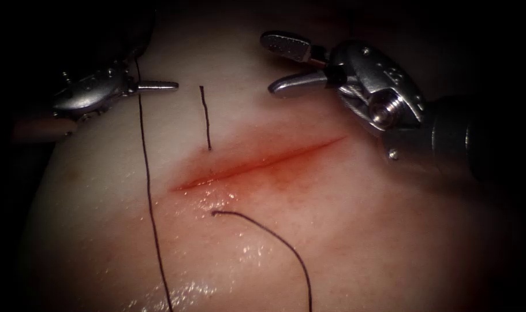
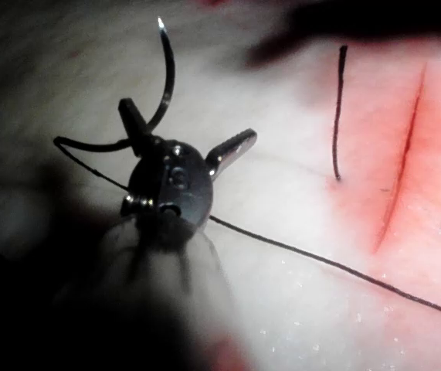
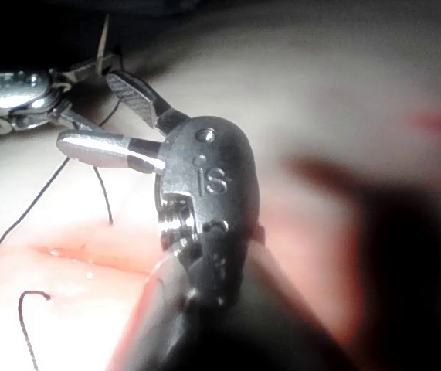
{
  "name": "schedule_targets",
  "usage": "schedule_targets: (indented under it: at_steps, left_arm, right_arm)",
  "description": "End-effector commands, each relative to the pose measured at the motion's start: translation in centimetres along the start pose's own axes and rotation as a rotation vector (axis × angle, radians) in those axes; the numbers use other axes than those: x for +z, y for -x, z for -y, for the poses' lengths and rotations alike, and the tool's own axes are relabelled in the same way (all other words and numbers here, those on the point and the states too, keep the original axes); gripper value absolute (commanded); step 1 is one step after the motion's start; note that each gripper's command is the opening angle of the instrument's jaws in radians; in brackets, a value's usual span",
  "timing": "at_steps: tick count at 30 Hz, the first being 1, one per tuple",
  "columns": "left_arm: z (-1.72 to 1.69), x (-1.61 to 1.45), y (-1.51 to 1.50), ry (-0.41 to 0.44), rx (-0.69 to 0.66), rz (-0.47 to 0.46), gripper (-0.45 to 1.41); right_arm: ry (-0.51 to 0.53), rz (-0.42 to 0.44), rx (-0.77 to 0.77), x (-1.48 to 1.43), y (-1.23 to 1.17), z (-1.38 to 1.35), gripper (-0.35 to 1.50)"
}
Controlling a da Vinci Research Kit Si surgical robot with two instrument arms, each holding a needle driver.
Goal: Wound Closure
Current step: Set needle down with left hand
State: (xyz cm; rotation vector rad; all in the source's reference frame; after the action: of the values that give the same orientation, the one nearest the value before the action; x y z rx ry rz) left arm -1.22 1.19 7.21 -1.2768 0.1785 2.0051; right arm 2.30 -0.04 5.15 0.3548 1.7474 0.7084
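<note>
1. Left pincer [image 1: 154, 85], upper left of frame: jaws spread, needle [image 2: 165, 77] lodged at their base by its rear curve, not in tissue [image 1: 361, 231].
2. Right pincer [image 1: 268, 63], upper right: wide open, empty.
3. Risk: needle could slip out (no firm clamp); thread [image 1: 150, 202] may snag.
4. Count: 2 pincers, 1 needle, 1 cut [image 1: 257, 164], 3 thread runs.

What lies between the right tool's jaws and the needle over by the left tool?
A short thread end stands up from the tissue between the right tool, open and empty, and the needle at the left tool, out of the tissue. Whether it is gripped is unclear.
</note>
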Motion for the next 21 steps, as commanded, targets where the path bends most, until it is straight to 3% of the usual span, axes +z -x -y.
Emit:
schedule_targets:
  at_steps: [1,6,15,19,21]
  left_arm:
    - [-0.01,0.08,0.01,-0.002,-0.008,-0.002,1.11]
    - [-0.15,-0.05,-0.05,-0.007,-0.041,0.011,1.26]
    - [-0.6,-0.68,-0.41,-0.002,-0.057,0.055,1.21]
    - [-1.0,-0.9,-0.59,0.039,0.06,0.037,1.06]
    - [-1.27,-0.99,-0.67,0.064,0.149,0.015,0.89]
  right_arm:
    - [-0.007,0.028,-0.009,0.07,0.03,-0.05,1.16]
    - [0.007,0.094,-0.027,0.06,0.04,-0.07,1.24]
    - [-0.007,0.116,-0.052,-0.01,0.19,0.0,1.24]
    - [-0.01,0.12,-0.056,-0.04,0.22,0.0,1.24]
    - [-0.011,0.12,-0.056,-0.06,0.22,-0.01,1.21]
